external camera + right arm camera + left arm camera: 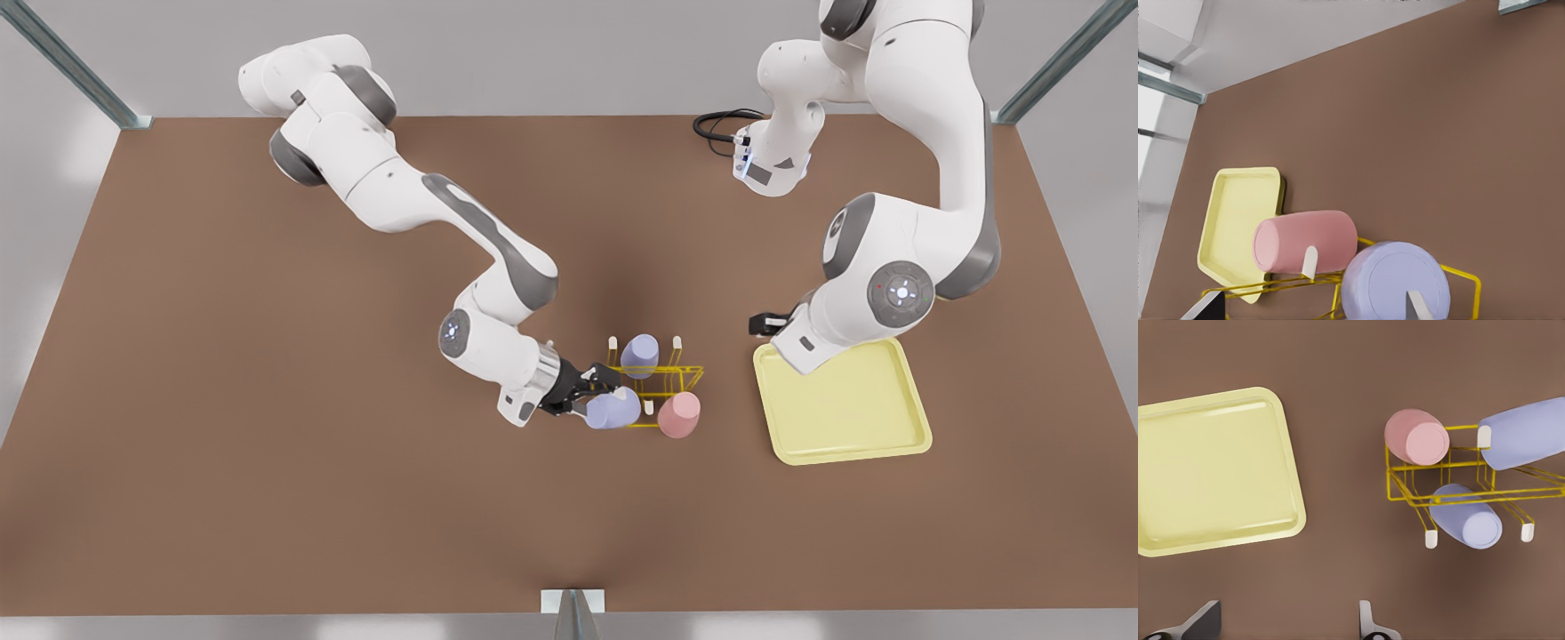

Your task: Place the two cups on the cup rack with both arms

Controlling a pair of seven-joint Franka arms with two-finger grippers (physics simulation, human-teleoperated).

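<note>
Where the front view is taken from above, two arms and three cups are counted on the brown table (267,400). One cup rack (685,369) stands near centre. On it are noted a lavender cup (640,354) at 12 o'clock, a second lavender cup (613,409) at 8 o'clock and one salmon-pink cup (679,415) at 4 o'clock. The right gripper (594,389) is found against the second lavender cup. One yellow tray (853,418) lies at 3 o'clock of the rack, with the left gripper (763,324) above its corner, waiting.

In the left wrist view, the left gripper (1285,623) is seen with fingers (1201,620) spread apart and nothing between them. All three cups are seen on the rack (1405,483).

In the right wrist view, the right gripper's fingers (1205,308) are seen apart, unclamped.
</note>
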